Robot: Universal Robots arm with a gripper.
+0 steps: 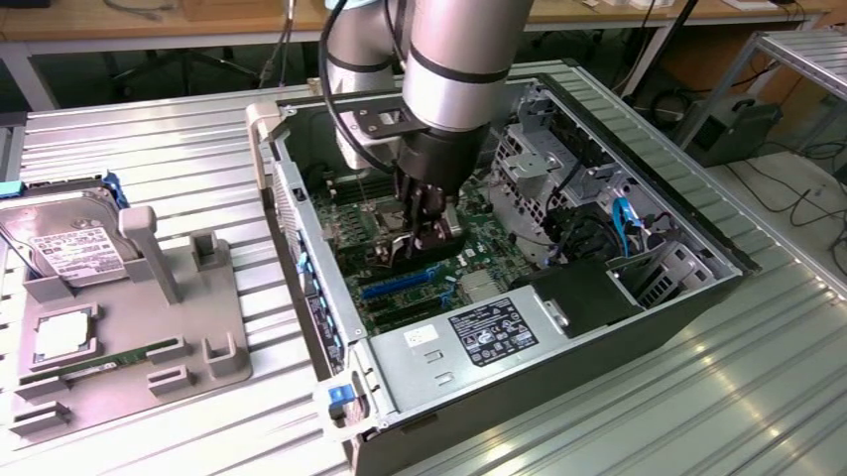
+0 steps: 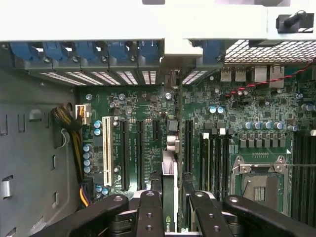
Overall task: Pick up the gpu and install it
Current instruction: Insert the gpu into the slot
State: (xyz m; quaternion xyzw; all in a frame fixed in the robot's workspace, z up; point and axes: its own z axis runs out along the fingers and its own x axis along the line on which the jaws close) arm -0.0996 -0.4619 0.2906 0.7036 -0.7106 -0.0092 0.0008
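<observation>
gripper (image 2: 173, 213) pinched nearly shut on the gpu (image 2: 170, 180). the card sits edge-on between the two fingers (image 2: 149, 212), hanging inside the open pc case (image 1: 688, 248) just over the motherboard (image 2: 232, 108). its bracket end points toward the rear slot openings (image 2: 148, 76) under the blue clips (image 2: 74, 51).

risks:
- the slot under the card is hidden by the card itself (alignment can't be checked from here), so a push down off-line could hit bare board or jam the connector edge
- the bracket could catch the rear wall lip if the card goes in tilted
- the grip on such a thin card may let it twist

room is tight:
- black slots (image 2: 188, 148) lie close on both sides of the fingers
- memory slots (image 2: 212, 158) and cpu socket (image 2: 259, 183) are near on one side
- the yellow-black cable bundle (image 2: 74, 143) is well apart on the other side
- drive cage (image 1: 543, 164) and power supply (image 1: 490, 332) box the arm in, so the only open way is above
</observation>
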